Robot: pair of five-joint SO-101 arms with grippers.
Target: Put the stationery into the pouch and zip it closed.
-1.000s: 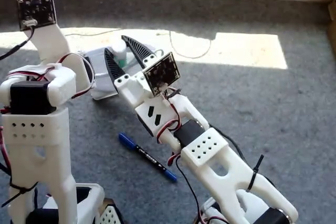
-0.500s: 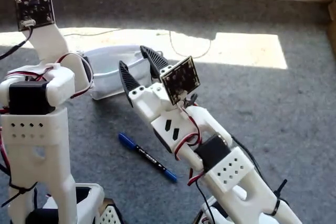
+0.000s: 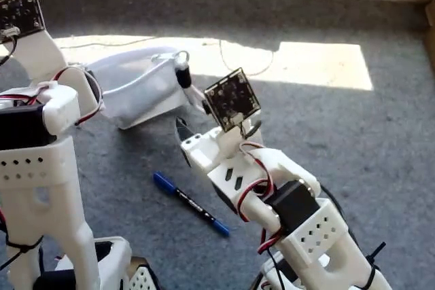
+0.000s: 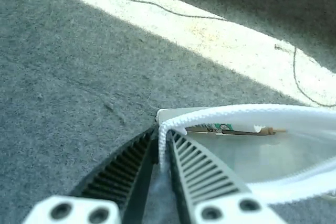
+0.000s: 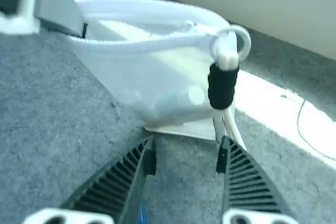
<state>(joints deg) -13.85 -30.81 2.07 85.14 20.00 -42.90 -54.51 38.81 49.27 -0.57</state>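
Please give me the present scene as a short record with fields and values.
Pouch: translucent white zip pouch, mouth open, lying on grey carpet
Left gripper: shut on the pouch's edge at one end
Right gripper: open, near the ring-shaped zip pull, holding nothing
Not yet inside: blue-and-black pen, on the carpet

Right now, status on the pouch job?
Left hand shut on pouch rim. Right hand open, short of zipper pull. Blue pen on carpet, outside pouch. Pouch unzipped.

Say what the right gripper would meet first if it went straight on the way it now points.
Most likely the pouch: its black-wrapped zipper pull hangs just ahead of the open right gripper, near one finger's line. Depth is unclear.
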